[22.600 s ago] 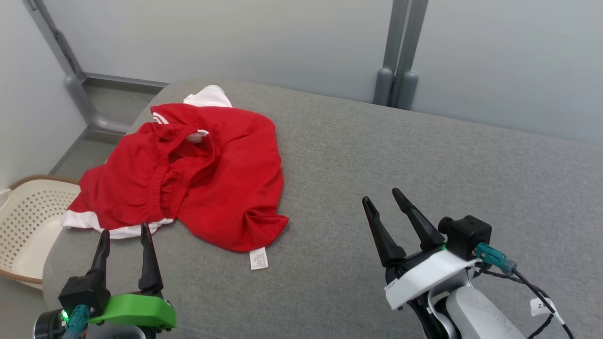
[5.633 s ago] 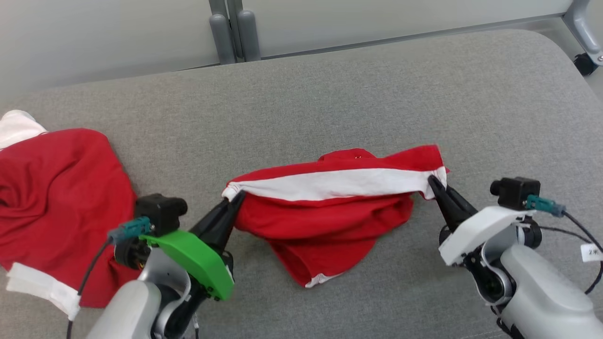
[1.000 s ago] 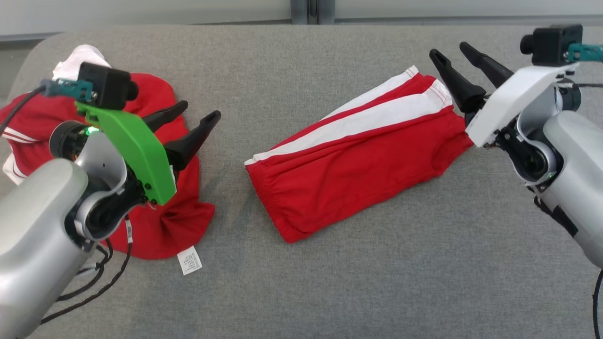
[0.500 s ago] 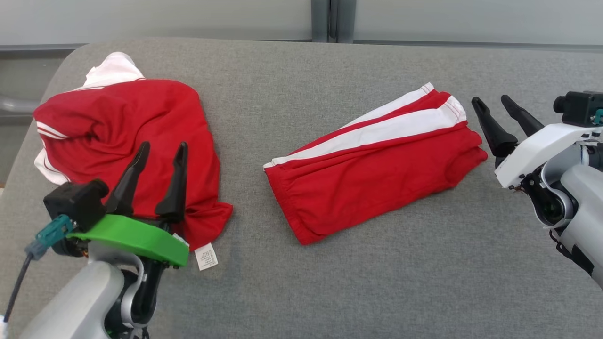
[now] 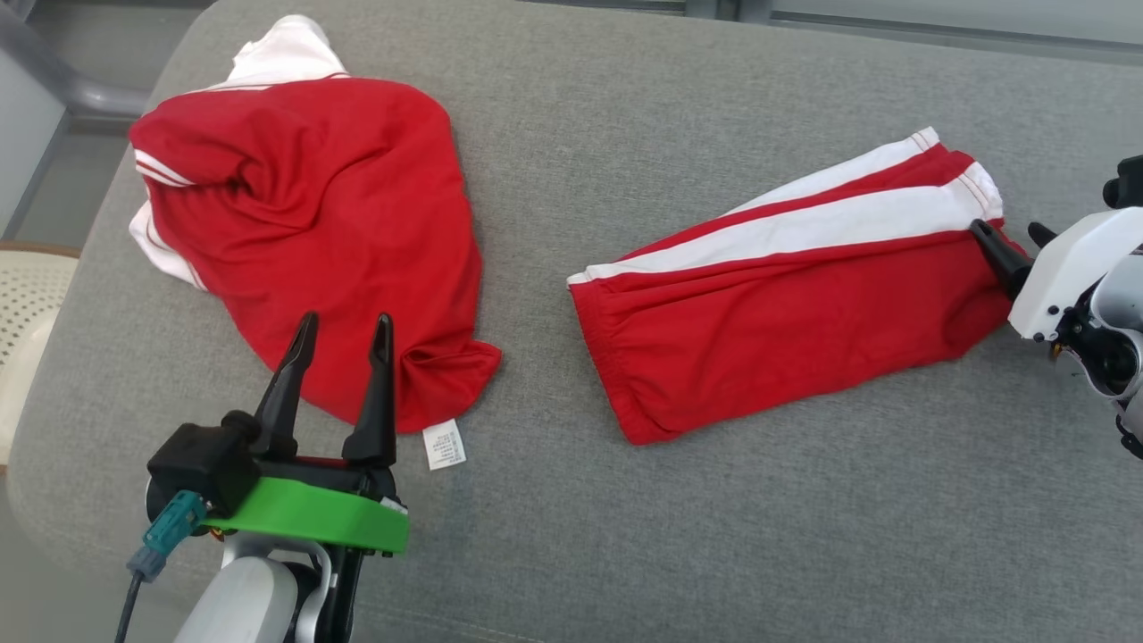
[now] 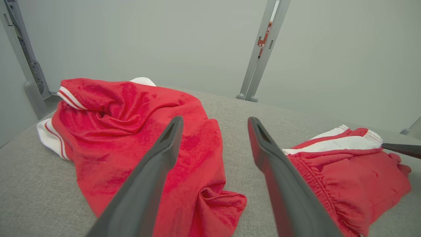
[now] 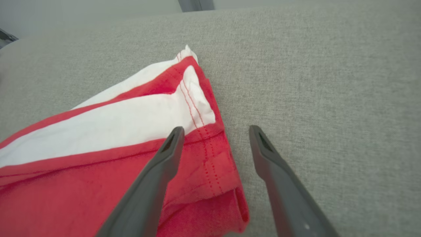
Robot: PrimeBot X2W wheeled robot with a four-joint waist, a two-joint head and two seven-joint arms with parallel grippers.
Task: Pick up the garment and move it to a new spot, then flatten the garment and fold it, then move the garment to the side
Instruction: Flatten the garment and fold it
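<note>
While both pincers stand spread wide, neither grips anything.

Item 1, shorts (image 5: 786,295): red with two white stripes along the far side. They lie flat on the grey desk (image 5: 625,536), at 3 o'clock in the head view. The long axis runs from 8 to 2 o'clock, with the gathered waist at the 8 o'clock end and the hems at the 2 o'clock end.

Item 2, right pincer (image 5: 1007,229): at the 3 o'clock edge of the head view, fingers aimed toward 10 o'clock, jaws far apart, empty. In the right wrist view one finger lies over the hem corner of the shorts and the other over bare desk, with the hem's edge between them. Whether either tip touches the cloth cannot be told.

Item 3, left pincer (image 5: 346,320): at 7 o'clock, fingers pointing to 12 o'clock, jaws far apart, empty. Its tips overlap the near edge of the shirt; contact cannot be told.

Item 4, shirt (image 5: 304,223): red with white trim, crumpled, at 10 o'clock, well apart from the shorts. A white label (image 5: 444,444) sits at its 5 o'clock corner.

Item 5, basket (image 5: 27,295): pale, perforated, at the 9 o'clock edge, beside the desk.
</note>
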